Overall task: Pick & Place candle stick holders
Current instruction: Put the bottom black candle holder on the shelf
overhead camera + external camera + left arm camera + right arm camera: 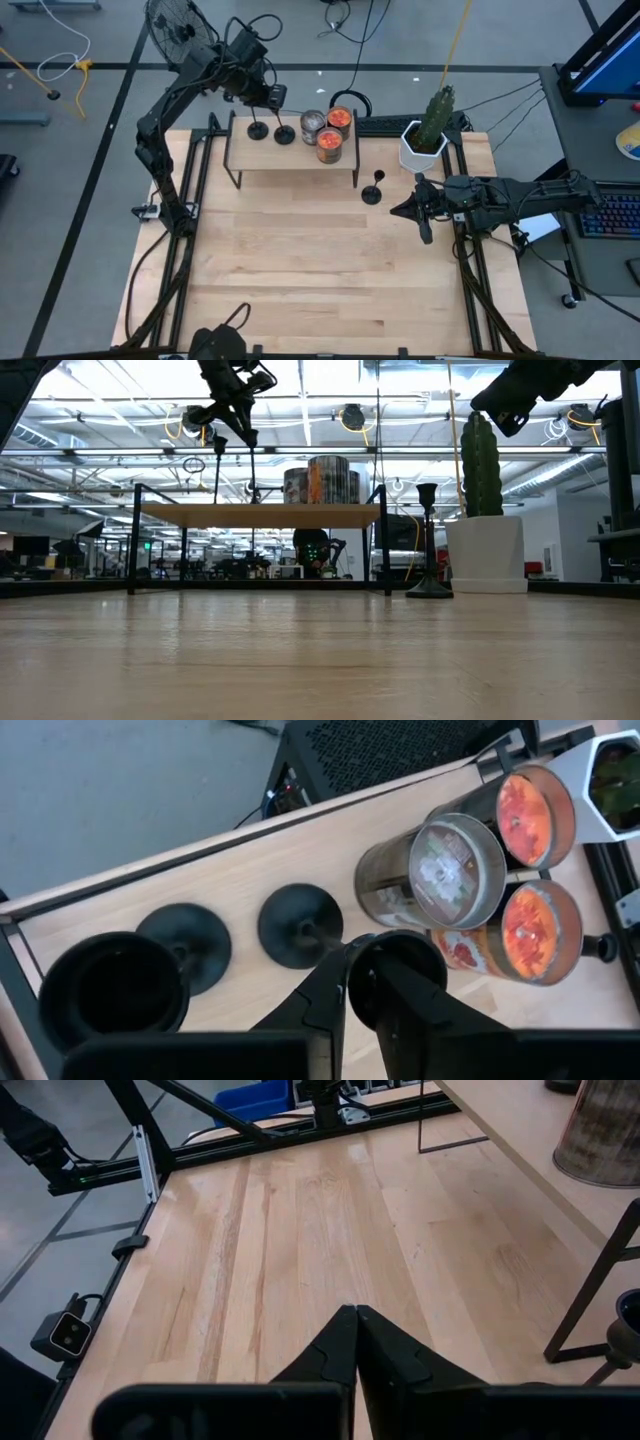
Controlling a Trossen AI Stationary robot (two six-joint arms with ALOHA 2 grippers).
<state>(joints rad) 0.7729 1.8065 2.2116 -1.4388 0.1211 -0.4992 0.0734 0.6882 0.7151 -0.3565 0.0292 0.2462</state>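
no readable text, jar labels illegible

Pale blond wood-grain tabletop (pixel 300 270), and the low shelf (pixel 300 165) wears the same light wood on thin black metal legs. Matte black candle stick holders (pixel 372 195) all round. Glass jars (pixel 330 145) glow mottled orange-red, one (pixel 312 122) grey-white. White planter (pixel 415 150), green cactus (pixel 438 110). Both arms dark.
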